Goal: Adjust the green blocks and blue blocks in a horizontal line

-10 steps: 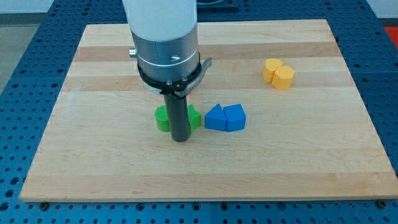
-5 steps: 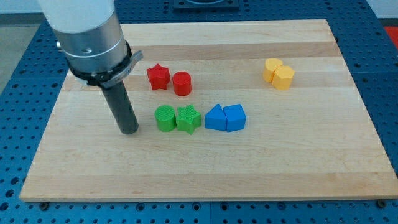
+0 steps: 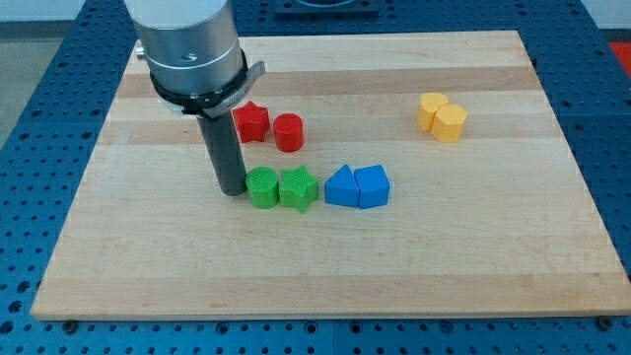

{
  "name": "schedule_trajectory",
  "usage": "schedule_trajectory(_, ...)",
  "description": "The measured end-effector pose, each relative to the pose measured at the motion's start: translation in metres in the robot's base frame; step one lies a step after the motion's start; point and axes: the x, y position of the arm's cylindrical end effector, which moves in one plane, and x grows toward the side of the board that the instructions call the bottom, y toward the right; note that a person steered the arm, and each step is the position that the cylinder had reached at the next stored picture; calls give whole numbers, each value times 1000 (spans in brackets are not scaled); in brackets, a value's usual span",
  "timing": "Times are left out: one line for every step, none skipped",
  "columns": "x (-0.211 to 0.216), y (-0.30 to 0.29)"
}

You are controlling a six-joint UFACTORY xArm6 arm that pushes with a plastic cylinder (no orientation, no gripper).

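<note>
**My tip set against the left end of the green-and-blue row**

There is no pincer on this arm, so no jaw state can be told: the arm ends in a straight dark rod, and my tip [image 3: 233,191] rests on the wooden board [image 3: 473,256] just beside the green cylinder [image 3: 262,187], on the view's left of it, touching or all but touching; the pictures do not settle which. The rod stands upright, and the silver and white body of the arm rises above it and leaves the view at the top, left of centre. It covers part of the board behind it.

No containers are on the board; every block lies straight on the wood.

The green cylinder and the green star [image 3: 299,188] sit side by side and touch. Just to the view's right, with a thin gap, come the blue triangular block [image 3: 341,187] and a second blue block [image 3: 373,185] of angular, roughly house-like shape, pressed against each other. The four form a row running left to right across the middle of the board, nearly level.

Above the greens, nearer the view's top, a red star [image 3: 251,121] and a red cylinder [image 3: 288,132] lie close together. Well apart, toward the view's upper right, two yellow blocks [image 3: 441,117] touch; their exact shapes are hard to make out.
</note>
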Motion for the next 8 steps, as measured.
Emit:
schedule_trajectory(0, 1)
schedule_trajectory(0, 1)
schedule_trajectory(0, 6)
schedule_trajectory(0, 9)
schedule_trajectory(0, 9)
schedule_trajectory(0, 8)
schedule_trajectory(0, 7)
schedule_trajectory(-9, -3)
